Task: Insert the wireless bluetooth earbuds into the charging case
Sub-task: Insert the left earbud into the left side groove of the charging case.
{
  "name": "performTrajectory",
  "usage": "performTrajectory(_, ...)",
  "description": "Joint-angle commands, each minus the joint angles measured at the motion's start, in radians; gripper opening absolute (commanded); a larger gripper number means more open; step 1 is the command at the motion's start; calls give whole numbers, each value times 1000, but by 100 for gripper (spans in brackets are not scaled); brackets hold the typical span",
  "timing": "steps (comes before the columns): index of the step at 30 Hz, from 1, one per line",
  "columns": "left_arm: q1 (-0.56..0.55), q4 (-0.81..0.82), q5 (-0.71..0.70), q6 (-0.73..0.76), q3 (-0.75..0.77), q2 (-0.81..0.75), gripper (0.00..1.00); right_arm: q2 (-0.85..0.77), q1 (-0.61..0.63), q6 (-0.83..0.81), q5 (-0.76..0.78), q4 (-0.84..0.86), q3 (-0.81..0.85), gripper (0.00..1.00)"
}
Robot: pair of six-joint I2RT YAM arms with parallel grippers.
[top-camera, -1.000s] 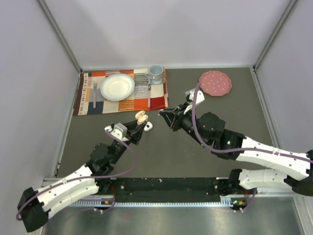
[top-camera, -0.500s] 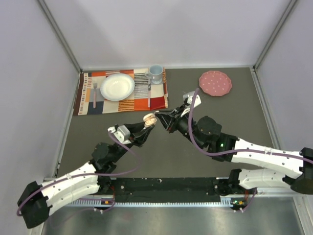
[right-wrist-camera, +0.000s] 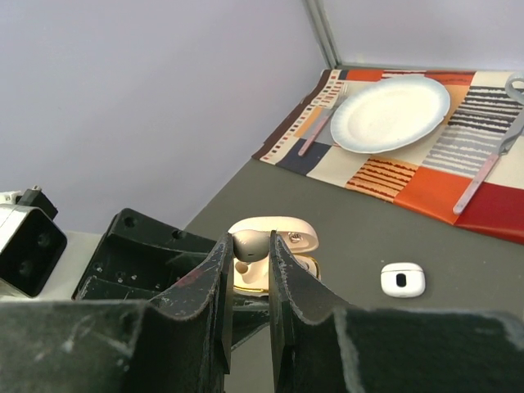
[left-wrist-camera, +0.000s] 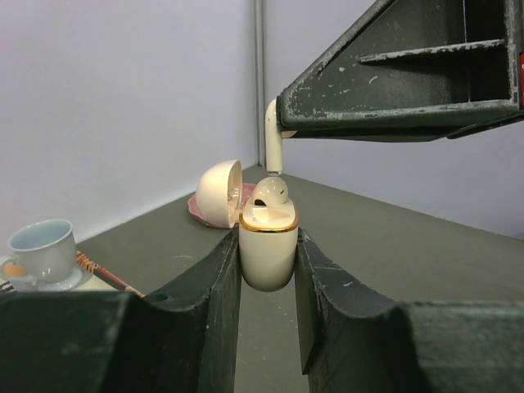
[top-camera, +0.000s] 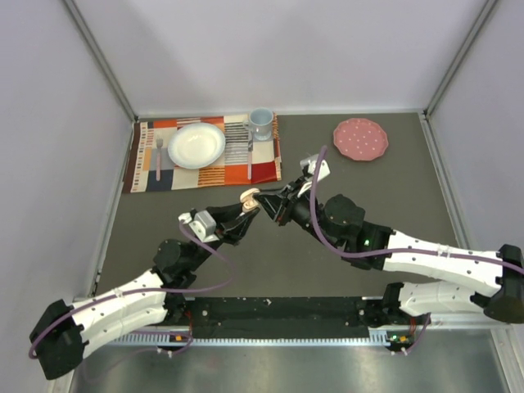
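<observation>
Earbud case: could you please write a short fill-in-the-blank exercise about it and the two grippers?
1. The left gripper holds the case upright with its lid ____.
2. The right gripper holds an earbud directly ____ the case.
3. A second earbud sits ____ the case.

Missing words: open; above; inside.

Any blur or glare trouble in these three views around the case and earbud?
Top external: even light, no glare, though the charging case is tiny. Left wrist: case and earbud sharp, evenly lit. Right wrist: its own jaws fill the foreground, slightly soft, and hide part of the earbud.
</observation>
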Motion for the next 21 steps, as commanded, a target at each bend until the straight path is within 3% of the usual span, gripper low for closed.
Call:
performTrajectory(1, 2, 89, -16, -23, -11, -9, 0, 13, 17, 23, -26, 37, -10, 0)
performTrajectory(21, 2, 79, -31, -19, -17, -28, 0, 54, 29, 6, -35, 32, 11, 0)
